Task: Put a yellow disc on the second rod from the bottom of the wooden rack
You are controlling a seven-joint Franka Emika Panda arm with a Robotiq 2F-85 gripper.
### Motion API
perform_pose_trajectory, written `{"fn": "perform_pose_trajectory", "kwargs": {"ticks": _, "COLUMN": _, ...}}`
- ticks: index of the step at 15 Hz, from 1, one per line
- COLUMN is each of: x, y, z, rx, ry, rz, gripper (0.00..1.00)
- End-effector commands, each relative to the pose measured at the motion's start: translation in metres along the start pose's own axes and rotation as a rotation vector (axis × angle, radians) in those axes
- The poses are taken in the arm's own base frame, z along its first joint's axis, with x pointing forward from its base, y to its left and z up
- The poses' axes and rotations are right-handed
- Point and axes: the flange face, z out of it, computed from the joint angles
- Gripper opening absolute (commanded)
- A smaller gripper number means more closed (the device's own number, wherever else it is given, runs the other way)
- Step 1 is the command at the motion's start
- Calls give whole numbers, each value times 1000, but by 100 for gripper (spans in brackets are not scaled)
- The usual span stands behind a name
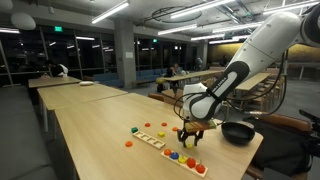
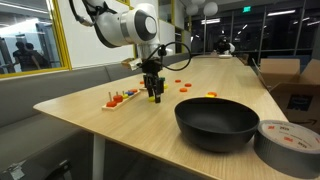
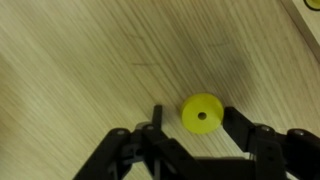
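Observation:
A yellow disc (image 3: 202,115) with a centre hole lies flat on the wooden table in the wrist view. My gripper (image 3: 192,110) is open and low over the table, with one finger on each side of the disc. The right finger is at the disc's edge and the left finger stands a little apart. The wooden rack (image 1: 160,143) lies on the table beside the gripper (image 1: 190,131), with colourful discs on its pegs. It also shows in an exterior view (image 2: 118,99), just left of the gripper (image 2: 153,96).
A black bowl (image 1: 238,131) sits near the gripper and is large in the foreground (image 2: 217,122). A tape roll (image 2: 290,140) lies beside it. Loose orange and yellow discs (image 1: 130,142) (image 2: 183,87) (image 2: 211,95) lie scattered on the table. The table edge is close behind the rack.

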Motion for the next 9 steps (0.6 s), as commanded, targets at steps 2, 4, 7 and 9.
{"fn": "perform_pose_trajectory", "kwargs": {"ticks": 2, "x": 12, "y": -5, "z": -1, "rx": 2, "ry": 34, "rz": 9, "gripper": 28}}
{"fn": "perform_pose_trajectory", "kwargs": {"ticks": 4, "x": 14, "y": -6, "z": -4, "rx": 4, "ry": 39, "rz": 9, "gripper": 22}}
{"fn": "perform_pose_trajectory", "kwargs": {"ticks": 7, "x": 15, "y": -6, "z": -7, "rx": -1, "ry": 38, "rz": 8, "gripper": 26}}
{"fn": "perform_pose_trajectory", "kwargs": {"ticks": 9, "x": 15, "y": -7, "z": -15, "rx": -5, "ry": 37, "rz": 0, "gripper": 26}}
